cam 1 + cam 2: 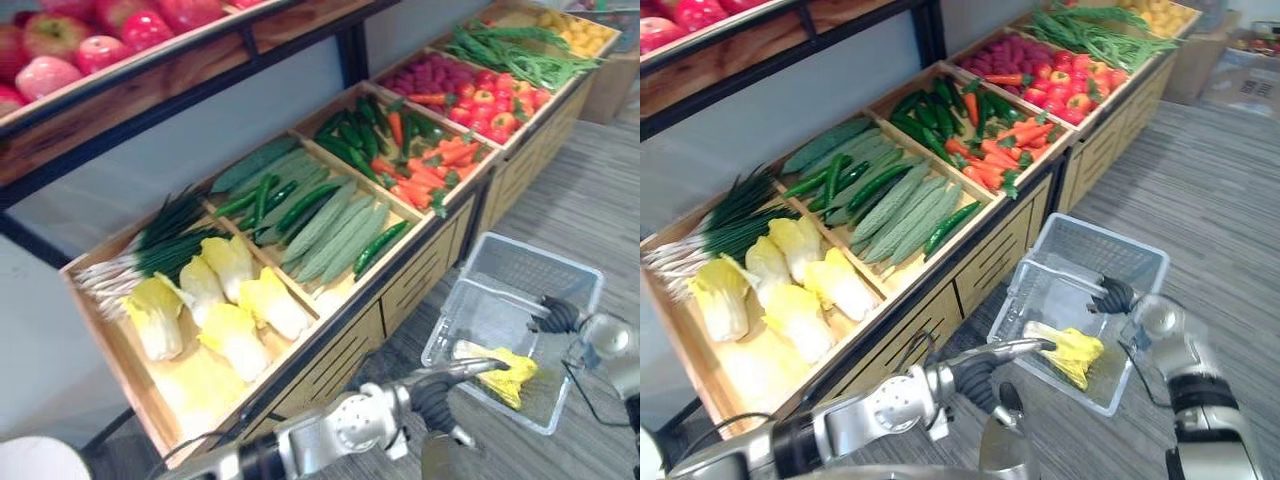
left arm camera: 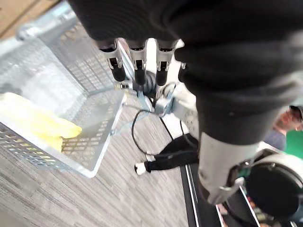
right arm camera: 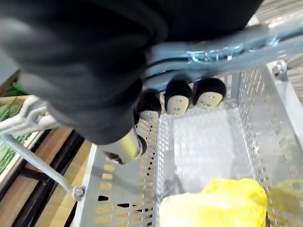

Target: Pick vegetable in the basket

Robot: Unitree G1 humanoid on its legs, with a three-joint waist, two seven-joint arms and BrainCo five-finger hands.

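1. Status: the yellow cabbage [image 1: 512, 375] lies on the floor of the basket [image 1: 545, 262], at the end nearest the robot, with its pale stalk toward 9 o'clock. From where I stand the deposit looks made, and the step in hand is to clear the left hand.
2. Left hand [image 1: 468, 369]: the fingers are straight and loosely spread, with nothing between them. It reaches over the basket's near rim from 8 o'clock.
3. Right hand [image 1: 556, 315]: the fingers are curled round the basket's handle [image 3: 227, 49], at 1 o'clock of the cabbage.
4. Relation: the cabbage lies well below the left fingertips. They do not touch the stalk.
5. Procedure: the left fingertips are already clear of the rim, so draw the hand back toward 8 o'clock.
6. Hold the basket level. The load sits at one end, so a tilt is likely.
7. The bench at 10 o'clock carries more cabbages [image 1: 215, 300].
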